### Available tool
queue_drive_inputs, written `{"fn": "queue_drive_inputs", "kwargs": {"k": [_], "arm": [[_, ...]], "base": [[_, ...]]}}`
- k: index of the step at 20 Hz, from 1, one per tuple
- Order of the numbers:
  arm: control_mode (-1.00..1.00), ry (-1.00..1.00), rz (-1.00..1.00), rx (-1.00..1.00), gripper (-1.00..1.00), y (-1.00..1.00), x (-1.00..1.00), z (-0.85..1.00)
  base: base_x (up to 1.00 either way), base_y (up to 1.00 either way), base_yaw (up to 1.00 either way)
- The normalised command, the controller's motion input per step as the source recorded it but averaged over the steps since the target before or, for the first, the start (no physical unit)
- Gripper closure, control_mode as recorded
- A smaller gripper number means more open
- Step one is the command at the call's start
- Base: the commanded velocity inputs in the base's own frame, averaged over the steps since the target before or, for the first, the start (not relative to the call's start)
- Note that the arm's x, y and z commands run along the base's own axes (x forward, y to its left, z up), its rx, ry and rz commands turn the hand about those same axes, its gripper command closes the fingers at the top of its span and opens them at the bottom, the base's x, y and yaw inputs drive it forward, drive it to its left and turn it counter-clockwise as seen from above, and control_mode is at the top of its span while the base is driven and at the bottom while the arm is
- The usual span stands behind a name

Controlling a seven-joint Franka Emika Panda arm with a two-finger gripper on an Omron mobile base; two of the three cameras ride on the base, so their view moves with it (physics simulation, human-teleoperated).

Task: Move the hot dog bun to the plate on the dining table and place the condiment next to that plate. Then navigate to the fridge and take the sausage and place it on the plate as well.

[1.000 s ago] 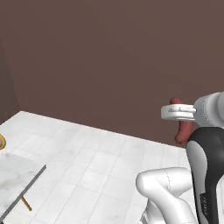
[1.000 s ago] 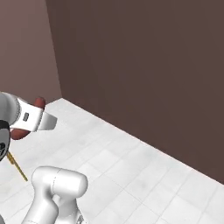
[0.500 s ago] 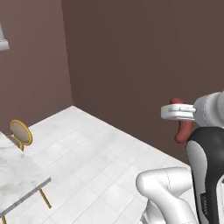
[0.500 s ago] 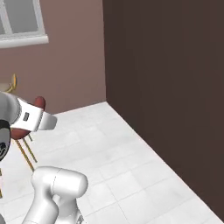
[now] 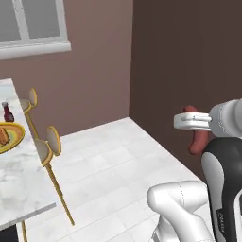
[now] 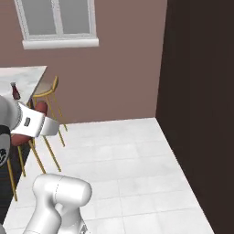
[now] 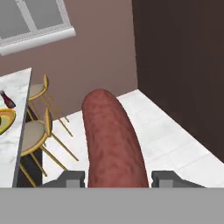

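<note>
My hand [image 7: 117, 179] was pinching the sausage [image 7: 114, 140], which stuck straight out between the two fingers (a big red-brown log up close). From the left base view the sausage [image 5: 196, 137] hung high above the white floor tiles [image 5: 113, 184]. Off to my left sat the counter [image 5: 21, 189], with the yellow plate [image 5: 14, 137] on its marble top and the bun [image 5: 4, 136] on that plate. The ketchup bottle [image 5: 7, 112] stood just beyond the plate. Two gold stools [image 5: 47, 146] lined the counter's edge.
</note>
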Motion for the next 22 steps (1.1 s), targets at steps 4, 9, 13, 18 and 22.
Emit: {"fn": "queue_drive_inputs", "kwargs": {"k": [4, 9, 13, 18, 22], "arm": [[1.00, 0.00, 0.00, 0.00, 1.00, 0.00, 0.00, 0.00], [1.00, 0.00, 0.00, 0.00, 1.00, 0.00, 0.00, 0.00], [1.00, 0.00, 0.00, 0.00, 1.00, 0.00, 0.00, 0.00], [1.00, 0.00, 0.00, 0.00, 1.00, 0.00, 0.00, 0.00], [1.00, 0.00, 0.00, 0.00, 1.00, 0.00, 0.00, 0.00]], "base": [[0.75, -0.46, 0.55], [0.69, -0.51, 0.54], [0.70, -0.47, 0.56], [0.68, -0.45, 0.57], [0.68, -0.43, 0.59]]}}
